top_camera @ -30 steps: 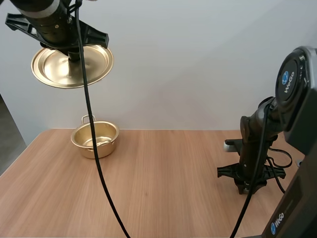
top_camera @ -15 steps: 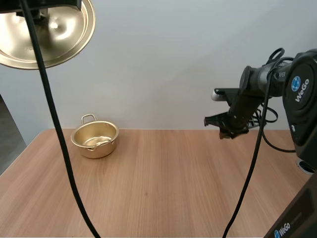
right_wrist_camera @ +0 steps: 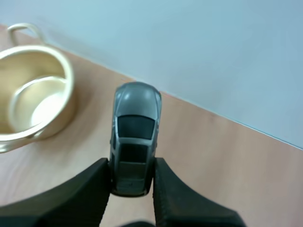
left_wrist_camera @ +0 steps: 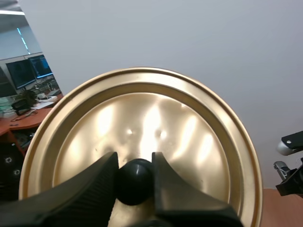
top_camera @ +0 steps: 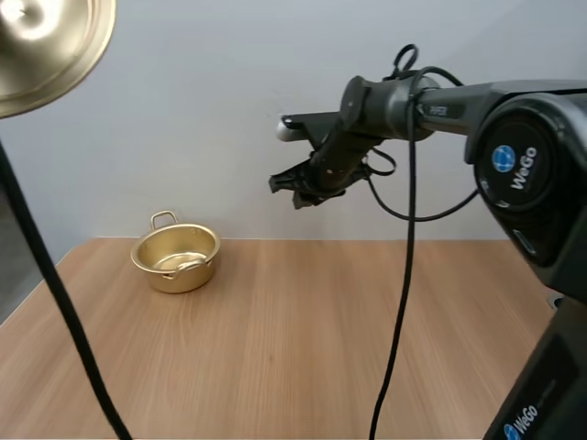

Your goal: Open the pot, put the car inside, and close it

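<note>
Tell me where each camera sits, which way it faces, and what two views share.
High view: behind and above the arm bases, facing forward and down over the table; my right arm reaches across, right gripper raised.
Left wrist view: on my left arm, facing the lid; left gripper pinches its black knob.
Right wrist view: on my right arm, facing down at the table and open pot; its fingers pinch a grey toy car.
Shared: high and right wrist views both show the pot.

The pot (top_camera: 175, 259) sits far left on the table (top_camera: 303, 357), lid (top_camera: 41, 46) high above, car (right_wrist_camera: 134, 142) aloft rightward.
</note>
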You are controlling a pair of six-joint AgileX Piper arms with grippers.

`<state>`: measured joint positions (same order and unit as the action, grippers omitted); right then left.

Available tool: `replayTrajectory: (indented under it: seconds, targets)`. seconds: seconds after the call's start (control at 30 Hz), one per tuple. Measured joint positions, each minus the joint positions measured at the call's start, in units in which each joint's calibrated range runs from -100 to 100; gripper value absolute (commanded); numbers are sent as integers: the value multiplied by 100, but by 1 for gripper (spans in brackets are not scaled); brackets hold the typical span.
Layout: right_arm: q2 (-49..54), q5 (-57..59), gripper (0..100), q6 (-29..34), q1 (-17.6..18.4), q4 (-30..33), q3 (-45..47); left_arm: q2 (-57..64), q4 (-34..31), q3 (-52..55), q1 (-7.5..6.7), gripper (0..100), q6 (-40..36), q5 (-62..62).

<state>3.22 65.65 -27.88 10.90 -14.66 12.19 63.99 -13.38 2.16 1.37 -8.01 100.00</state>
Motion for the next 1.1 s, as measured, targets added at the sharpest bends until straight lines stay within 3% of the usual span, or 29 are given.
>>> replayTrajectory:
  seconds: [0.2,0.33,0.47,0.77,1.1]
  targets:
    - [-906,0,0,0,668,0,-745,150,-180,0,15,0,0,0]
    - [-1536,177,0,0,1133,26,-1391,150,-215,0,102,0,0,0]
    - [-2012,235,0,0,1417,26,-2003,150,-202,0,136,0,0,0]
    - [-3135,534,0,73,1472,508,-3494,150,-213,0,136,0,0,0]
    - [-4260,976,0,73,1472,524,-4808,150,-213,0,136,0,0,0]
